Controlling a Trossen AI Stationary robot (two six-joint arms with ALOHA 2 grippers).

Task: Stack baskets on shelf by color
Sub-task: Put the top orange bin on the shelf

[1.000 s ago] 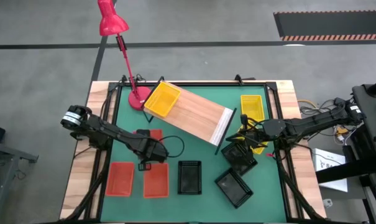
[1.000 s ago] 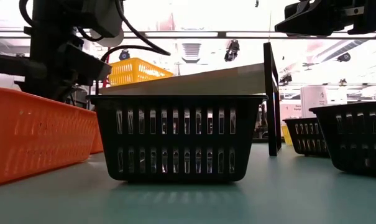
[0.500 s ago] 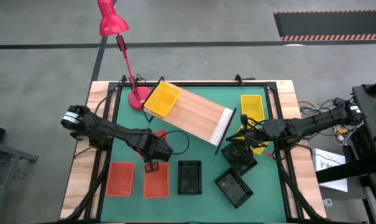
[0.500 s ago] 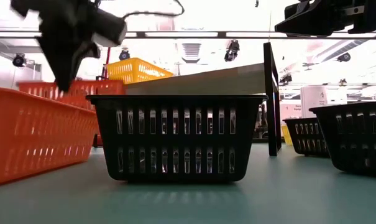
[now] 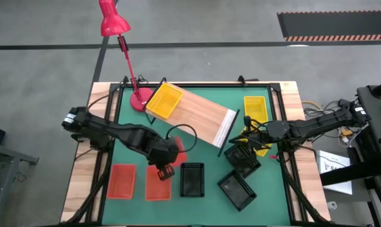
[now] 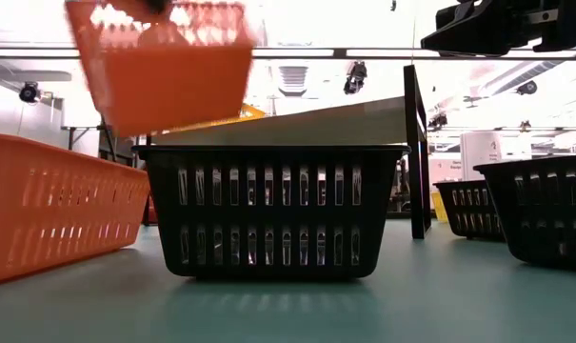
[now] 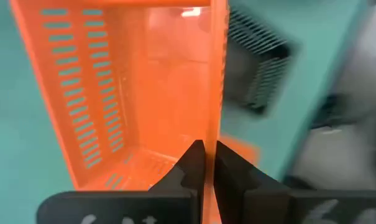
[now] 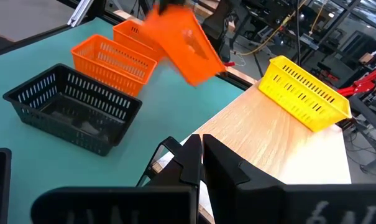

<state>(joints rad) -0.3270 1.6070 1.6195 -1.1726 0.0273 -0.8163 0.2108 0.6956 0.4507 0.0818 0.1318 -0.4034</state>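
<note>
My left gripper [image 5: 166,169] [image 7: 209,155] is shut on a red-orange basket [image 5: 179,153] [image 6: 164,67] [image 8: 184,46], carried in the air near the middle of the mat. Two more red-orange baskets [image 5: 121,181] [image 5: 157,185] sit on the mat's near left. A yellow basket [image 5: 165,101] stands on the far end of the wooden shelf [image 5: 199,120]. Three black baskets [image 5: 191,178] [image 5: 237,190] [image 5: 244,161] and two yellow ones [image 5: 255,108] [image 5: 261,149] rest on the mat. My right gripper [image 5: 244,140] [image 8: 198,152] hovers shut at the shelf's right end. My left gripper pinches one long side wall [image 7: 211,118] of the red-orange basket at its rim, one finger inside the basket and one outside. The fingers lie across the wall. The basket is lifted clear of the mat and tilted.
A red desk lamp [image 5: 114,19] stands with its base [image 5: 140,99] at the far left, next to the shelf's end. The shelf lies diagonally across the green mat [image 5: 206,157]. A black basket [image 6: 273,210] sits just right of the carried one, close to the near edge.
My left gripper has raised a red-orange basket off the mat from beside the shelf's left side. It has swung toward the table's right and near side, with the basket now high in the air and blurred. The right arm has kept still.
</note>
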